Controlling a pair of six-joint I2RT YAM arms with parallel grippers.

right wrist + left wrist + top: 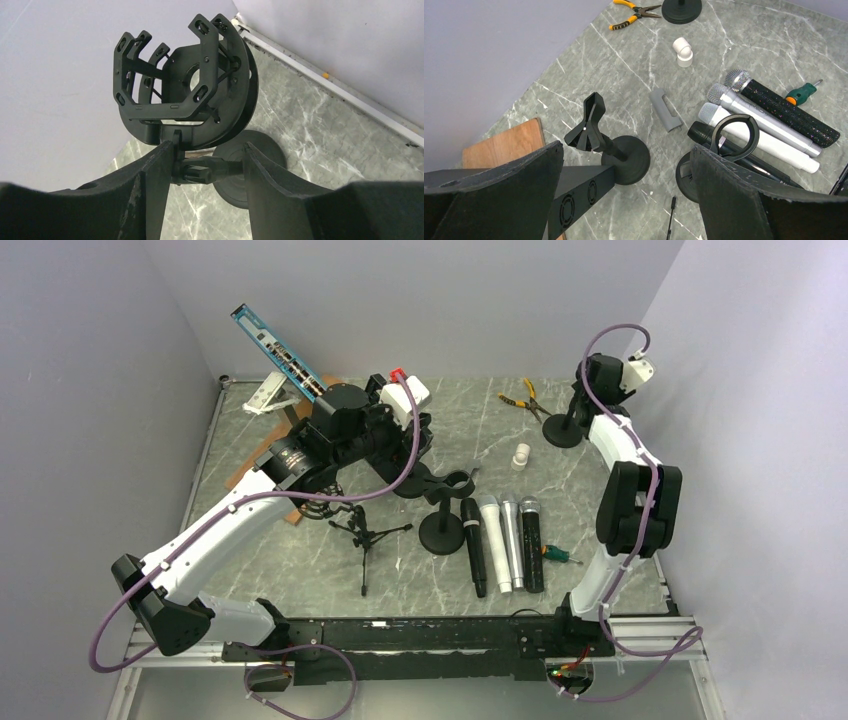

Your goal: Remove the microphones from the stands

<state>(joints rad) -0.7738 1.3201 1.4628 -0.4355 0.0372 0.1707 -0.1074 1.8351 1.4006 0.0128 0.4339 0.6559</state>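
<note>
Smooth grey-green marble-look tabletop [749,40] with white veins and a faint sheen, matt brown wooden board [509,142] with visible grain, glossy white plastic pipe elbow [683,50], black glitter-speckled microphone [789,112] with silver metal mesh head, matt black plastic shock-mount stand [175,85], yellow rubber-handled metal pliers [639,11]

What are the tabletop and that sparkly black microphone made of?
Tabletop: looks like grey-green marble or a printed imitation, judging by white veins. Sparkly black microphone: body has a glittery coating, head a silvery metal-looking mesh; material beneath unclear.
</note>
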